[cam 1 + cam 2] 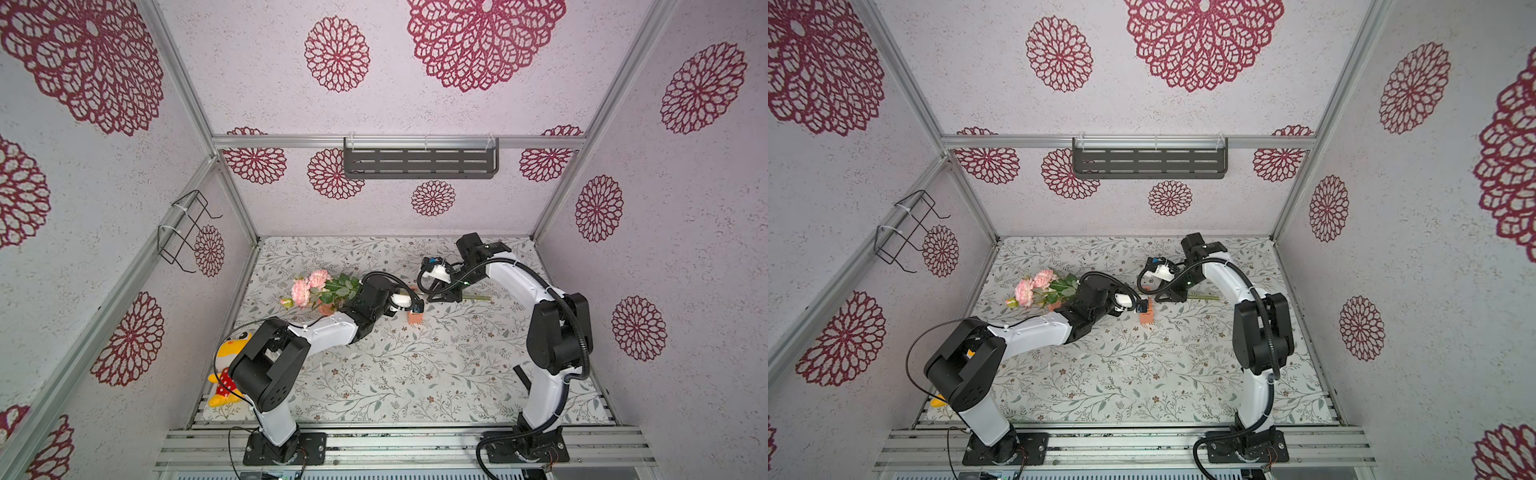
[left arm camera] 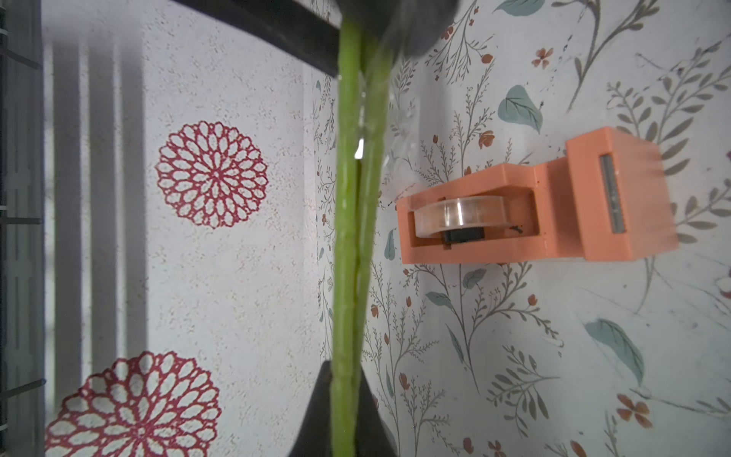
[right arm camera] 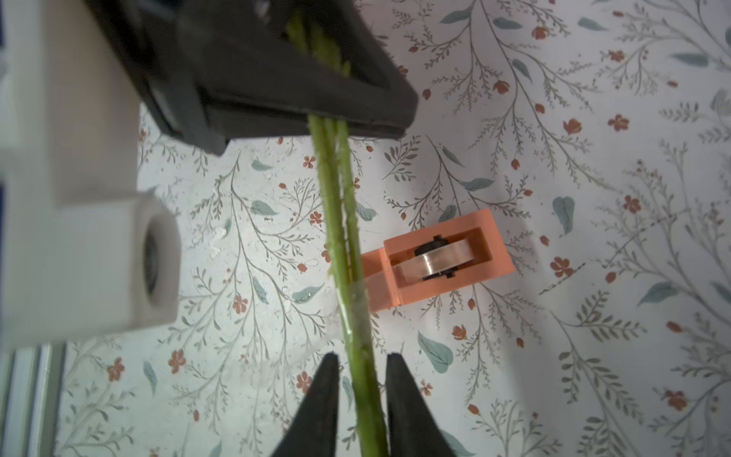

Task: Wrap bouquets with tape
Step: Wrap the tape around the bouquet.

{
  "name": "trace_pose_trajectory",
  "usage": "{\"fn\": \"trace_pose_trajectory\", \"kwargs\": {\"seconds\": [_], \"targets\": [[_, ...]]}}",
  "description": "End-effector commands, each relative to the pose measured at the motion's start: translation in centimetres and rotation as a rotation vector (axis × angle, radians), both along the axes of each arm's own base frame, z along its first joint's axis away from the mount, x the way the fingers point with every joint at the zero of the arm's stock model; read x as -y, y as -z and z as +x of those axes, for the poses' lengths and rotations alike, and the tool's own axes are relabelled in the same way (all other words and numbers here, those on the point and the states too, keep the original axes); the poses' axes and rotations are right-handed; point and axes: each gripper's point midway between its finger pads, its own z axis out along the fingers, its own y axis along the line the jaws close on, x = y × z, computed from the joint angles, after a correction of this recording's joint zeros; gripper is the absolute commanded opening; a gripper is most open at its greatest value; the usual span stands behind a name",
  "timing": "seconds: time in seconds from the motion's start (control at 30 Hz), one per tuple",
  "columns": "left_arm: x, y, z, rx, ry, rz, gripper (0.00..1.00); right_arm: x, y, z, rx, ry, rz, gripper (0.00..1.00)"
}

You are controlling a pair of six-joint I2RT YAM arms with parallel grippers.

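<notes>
The bouquet (image 1: 309,286) (image 1: 1034,286) has pink blooms and green leaves and lies left of the table's middle. Its long green stems (image 2: 352,198) (image 3: 348,257) run right, held off the table. My left gripper (image 2: 350,376) is shut on the stems. My right gripper (image 3: 362,364) straddles them farther along, jaws narrow, one finger touching and a thin gap at the other. A clear strip of tape (image 3: 356,300) clings round the stems between the two grippers. The tape roll (image 2: 463,211) (image 3: 435,261) sits in its orange dispenser (image 2: 553,213) (image 1: 414,318) on the table just below the stems.
A yellow plush toy (image 1: 226,365) lies behind the left arm's base. An orange-peach bloom (image 1: 326,308) shows under the leaves. A wire basket (image 1: 183,228) hangs on the left wall, a dark slotted shelf (image 1: 419,160) on the back wall.
</notes>
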Motion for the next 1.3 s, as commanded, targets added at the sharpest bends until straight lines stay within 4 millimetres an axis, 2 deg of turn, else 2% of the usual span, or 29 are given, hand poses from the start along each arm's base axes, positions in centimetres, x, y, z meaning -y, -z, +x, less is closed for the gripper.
{"fn": "trace_pose_trajectory", "kwargs": {"seconds": [0.0,0.03,0.1,0.17,0.2,0.33,0.37,0.4,0.57,0.63,0.7,0.83,0.97,1.17,1.27], "targets": [[0.3,-2.4,0.3,0.101,-0.024,-0.051,0.10,0.1,-0.9,1.2,0.098,0.035,0.004,0.03],[0.2,-2.7,0.2,0.090,-0.038,-0.079,0.13,0.3,-0.8,1.6,0.128,0.061,0.007,0.00],[0.0,-3.1,-0.7,0.058,-0.046,-0.137,0.20,0.4,-1.1,2.4,0.204,0.099,0.017,0.00],[-0.3,-3.1,-2.0,0.006,-0.029,-0.176,0.43,0.4,-1.6,2.5,0.271,0.108,0.048,0.00],[-0.4,-3.3,-2.4,-0.008,-0.030,-0.201,0.50,0.2,-2.2,2.5,0.306,0.109,0.070,0.00],[-1.7,-4.0,-5.1,-0.088,-0.019,-0.281,0.70,0.1,-3.8,2.2,0.439,0.108,0.128,0.00],[-2.0,-4.3,-5.9,-0.116,-0.007,-0.305,0.81,0.0,-4.0,1.9,0.467,0.096,0.130,0.00],[-2.4,-4.5,-6.6,-0.145,0.009,-0.318,1.00,-0.1,-4.1,1.5,0.489,0.072,0.133,0.00],[-4.7,-8.1,-8.4,-0.337,0.070,-0.493,0.98,-0.9,-4.3,0.1,0.738,0.009,0.119,0.00],[-5.2,-8.4,-8.7,-0.413,0.102,-0.485,0.98,-1.4,-4.1,-0.2,0.858,-0.002,0.075,0.00],[-5.4,-8.6,-8.0,-0.461,0.080,-0.491,0.98,-1.7,-3.8,-0.5,0.988,-0.003,0.009,0.00],[-5.1,-7.4,-6.9,-0.603,0.069,-0.420,0.98,-1.9,-5.7,-0.9,1.208,0.070,-0.004,0.00],[-3.8,-5.9,-6.0,-0.777,0.058,-0.390,0.98,-1.5,-6.0,-1.4,1.344,0.098,-0.051,0.00],[-1.4,-3.6,-8.0,-1.024,0.165,-0.343,0.98,-1.2,-6.6,-2.6,1.531,0.109,-0.100,0.00],[-0.9,-1.2,-7.1,-1.015,0.109,-0.286,0.98,-1.2,-7.7,-3.3,1.622,0.132,-0.082,0.00]]}}
